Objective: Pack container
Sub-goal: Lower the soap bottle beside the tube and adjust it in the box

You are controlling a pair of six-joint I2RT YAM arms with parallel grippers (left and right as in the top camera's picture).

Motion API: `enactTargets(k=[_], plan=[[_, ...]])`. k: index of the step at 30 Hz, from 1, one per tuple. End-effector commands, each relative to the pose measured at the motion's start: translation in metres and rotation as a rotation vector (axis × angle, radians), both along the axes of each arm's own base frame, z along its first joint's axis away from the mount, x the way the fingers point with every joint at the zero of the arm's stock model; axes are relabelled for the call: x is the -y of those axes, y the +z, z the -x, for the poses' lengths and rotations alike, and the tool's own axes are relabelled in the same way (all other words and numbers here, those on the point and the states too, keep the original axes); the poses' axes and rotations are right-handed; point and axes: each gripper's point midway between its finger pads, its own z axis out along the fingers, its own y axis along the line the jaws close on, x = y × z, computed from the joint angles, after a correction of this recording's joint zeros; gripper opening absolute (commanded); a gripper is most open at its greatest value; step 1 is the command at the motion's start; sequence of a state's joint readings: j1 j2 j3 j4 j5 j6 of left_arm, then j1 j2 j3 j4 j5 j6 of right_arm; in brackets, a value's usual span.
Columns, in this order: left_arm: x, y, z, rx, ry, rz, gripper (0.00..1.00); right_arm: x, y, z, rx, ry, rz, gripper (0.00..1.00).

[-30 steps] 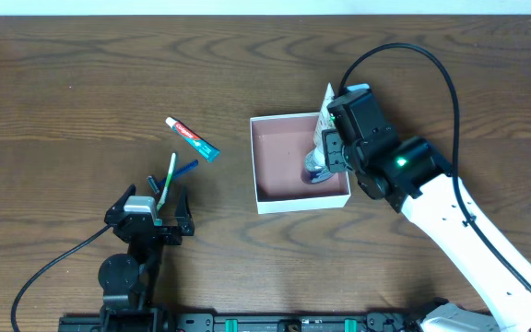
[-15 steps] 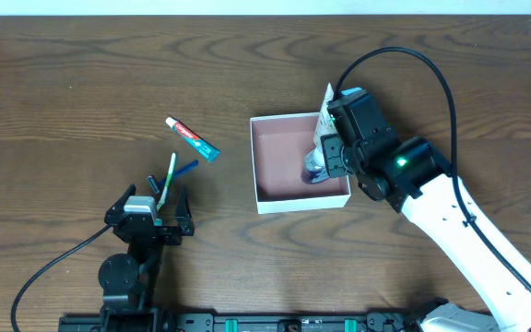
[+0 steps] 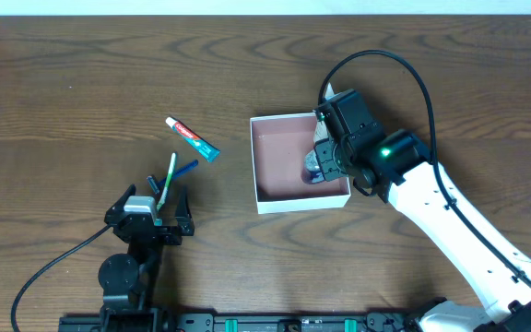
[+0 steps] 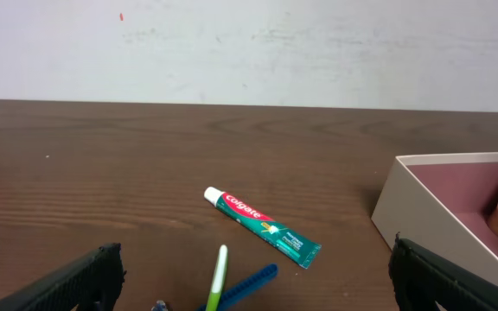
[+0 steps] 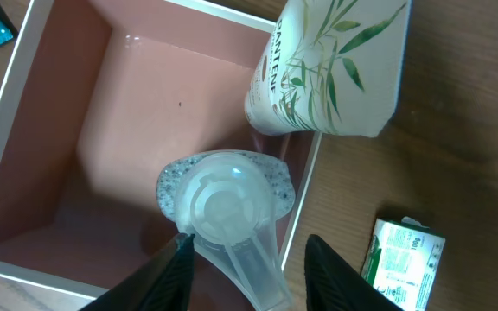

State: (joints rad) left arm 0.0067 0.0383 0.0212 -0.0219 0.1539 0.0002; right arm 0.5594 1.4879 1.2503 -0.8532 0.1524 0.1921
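My right claw [image 5: 249,244] sits narrow around a clear tube [image 5: 225,203] (I cannot tell whether the jaws actually pinch it), well above the floor of the container [image 5: 137,104] directly beneath. Just beyond, a Pantene tube [image 5: 327,69] leans on the rim. I judge this the grasping step; next calls for closing on the clear tube.

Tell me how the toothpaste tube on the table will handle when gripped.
The toothpaste tube looks soft-walled, so it will probably dent under a squeeze. Its flat crimped end should keep it from rolling. It looks small and thin, so likely light.
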Motion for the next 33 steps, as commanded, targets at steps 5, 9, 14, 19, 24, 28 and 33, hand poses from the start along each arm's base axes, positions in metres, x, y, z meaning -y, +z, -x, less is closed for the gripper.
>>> enactTargets(k=[5, 9, 14, 19, 24, 28, 33], plan=[[0.0011, -0.0162, 0.0011, -0.049, -0.009, -0.001, 0.98, -0.0053, -0.0046, -0.0003, -0.012, 0.034, 0.018, 0.37], [0.0011, -0.0162, 0.0011, -0.049, -0.009, -0.001, 0.98, -0.0057, -0.0081, -0.0009, -0.020, 0.034, 0.022, 0.34], [0.0011, -0.0162, 0.0011, -0.049, -0.009, -0.001, 0.98, -0.0059, -0.0095, -0.0013, -0.022, 0.033, 0.024, 0.27], [0.0011, -0.0162, 0.0011, -0.049, -0.009, -0.001, 0.98, -0.0057, -0.0096, -0.0012, -0.026, 0.006, 0.011, 0.20], [0.0011, -0.0162, 0.0011, -0.049, -0.009, -0.001, 0.98, -0.0053, -0.0095, -0.0016, -0.028, -0.025, -0.002, 0.17], [0.0011, -0.0162, 0.0011, -0.049, -0.009, -0.001, 0.98, -0.0053, -0.0095, -0.0016, -0.028, -0.024, -0.002, 0.31], [0.0011, -0.0162, 0.0011, -0.049, -0.009, -0.001, 0.98, -0.0054, -0.0093, -0.0018, -0.027, -0.025, -0.002, 0.60]])
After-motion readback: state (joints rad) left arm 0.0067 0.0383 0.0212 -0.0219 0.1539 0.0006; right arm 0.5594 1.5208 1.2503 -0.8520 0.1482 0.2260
